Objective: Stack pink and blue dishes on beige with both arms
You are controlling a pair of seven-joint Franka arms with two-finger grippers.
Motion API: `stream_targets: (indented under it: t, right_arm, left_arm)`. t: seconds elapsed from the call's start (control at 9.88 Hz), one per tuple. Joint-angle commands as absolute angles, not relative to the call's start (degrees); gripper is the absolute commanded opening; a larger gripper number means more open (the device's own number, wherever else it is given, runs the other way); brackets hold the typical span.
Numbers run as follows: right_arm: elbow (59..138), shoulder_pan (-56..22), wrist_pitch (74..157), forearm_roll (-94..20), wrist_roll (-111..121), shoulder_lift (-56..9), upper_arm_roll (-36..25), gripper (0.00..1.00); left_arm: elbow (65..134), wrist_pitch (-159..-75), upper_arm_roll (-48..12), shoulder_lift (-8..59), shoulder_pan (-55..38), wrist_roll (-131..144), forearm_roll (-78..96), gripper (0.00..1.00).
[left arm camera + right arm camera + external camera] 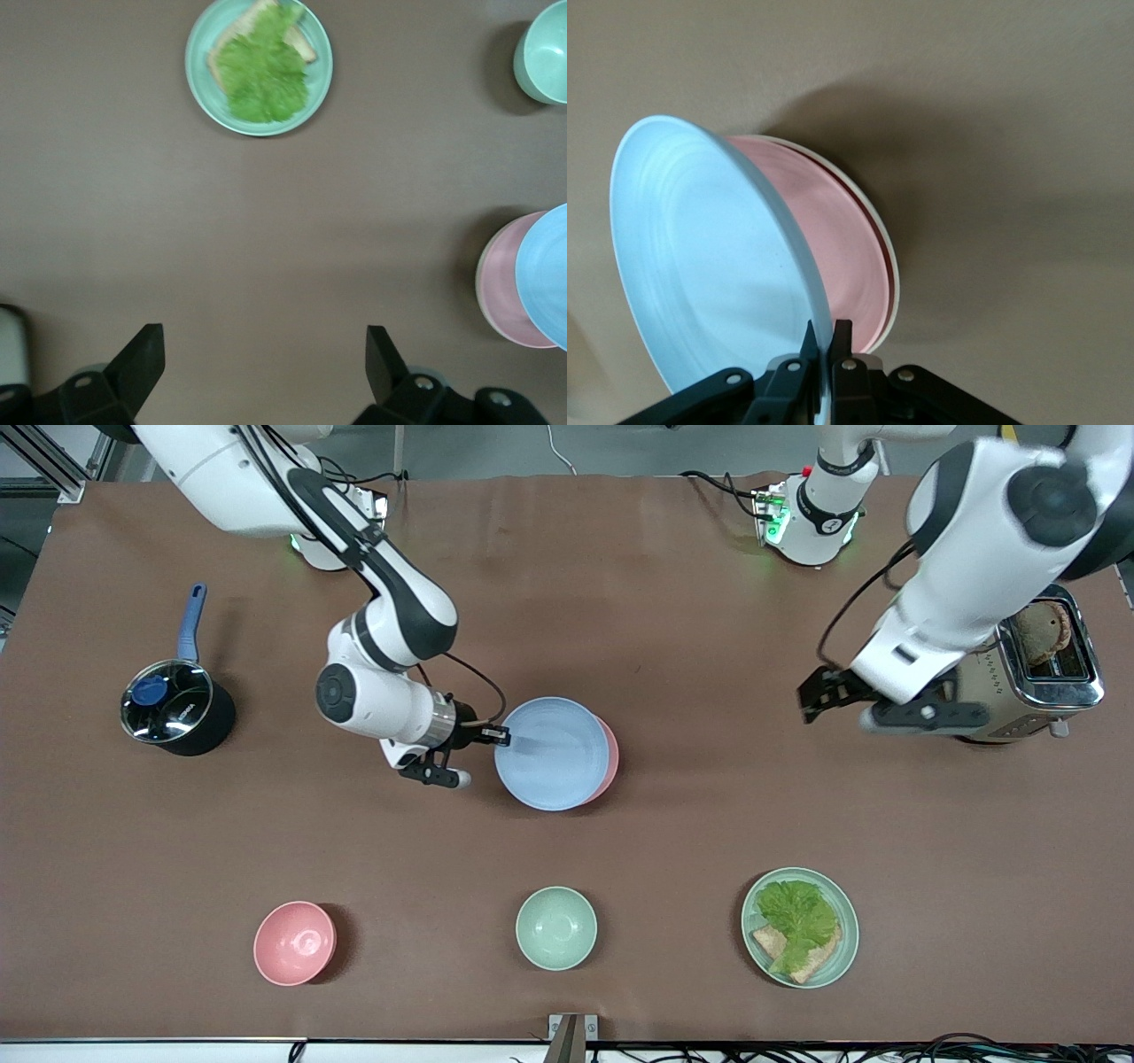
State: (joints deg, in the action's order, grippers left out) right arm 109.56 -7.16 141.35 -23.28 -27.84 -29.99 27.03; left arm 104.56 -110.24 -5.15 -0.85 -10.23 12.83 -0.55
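Observation:
The light blue plate [549, 755] hangs tilted over the pink plate [609, 760], which shows as a crescent toward the left arm's end. My right gripper [501, 736] is shut on the blue plate's rim at the right arm's end. In the right wrist view the blue plate [709, 266] leans above the pink plate [842, 248], and the beige plate [891, 274] shows only as a cream rim under the pink one; my right gripper [824, 341] pinches the blue rim. My left gripper [819, 698] waits open in the air beside the toaster, and in its own view [264, 363] nothing lies between its fingers.
A black pot [173, 710] with a blue handle stands toward the right arm's end. Nearest the front camera sit a pink bowl [294, 942], a mint bowl [555, 927] and a mint plate [846, 921] with lettuce and toast. A toaster [1050, 669] stands at the left arm's end.

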Motion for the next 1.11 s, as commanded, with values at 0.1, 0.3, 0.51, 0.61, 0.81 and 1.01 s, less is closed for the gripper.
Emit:
stream_targets:
  t: [0.1,0.3,0.51,0.61,0.81,1.01]
  right_arm:
    - [112.9,-8.1,145.5,-22.9,-29.4,-29.4,27.4,0.07]
    - [113.0,-8.5,145.5,-22.9,-29.4,-30.1,27.3,0.1]
    - [112.9,-8.4,145.5,-22.3,-29.2,-30.5,27.3,0.5]
    - [112.9,-8.4,145.2,-22.2,-29.1,-30.4,27.2,0.86]
    - [112.9,-6.7,143.3,-19.4,-28.9,-26.0,26.7,1.0]
    - [112.4,-1.3,131.3,-6.8,-29.1,-18.8,25.5,1.0]
  left_arm:
    - [99.3,-96.8,-3.2,-3.9,-7.7,5.6,-1.1,1.0]
    - [98.9,-95.2,-3.3,-6.8,-5.8,4.4,-1.2,1.0]
    - [93.3,-91.7,-3.1,-6.3,-3.8,3.3,-0.4,1.0]
    - [89.7,-88.7,-3.0,-5.1,-2.4,3.3,0.7,1.0]
    - [87.8,-88.0,-3.0,-4.6,-1.8,3.3,0.9,1.0]
    - [88.0,-85.2,-2.0,-5.0,-2.0,1.1,0.9,1.0]
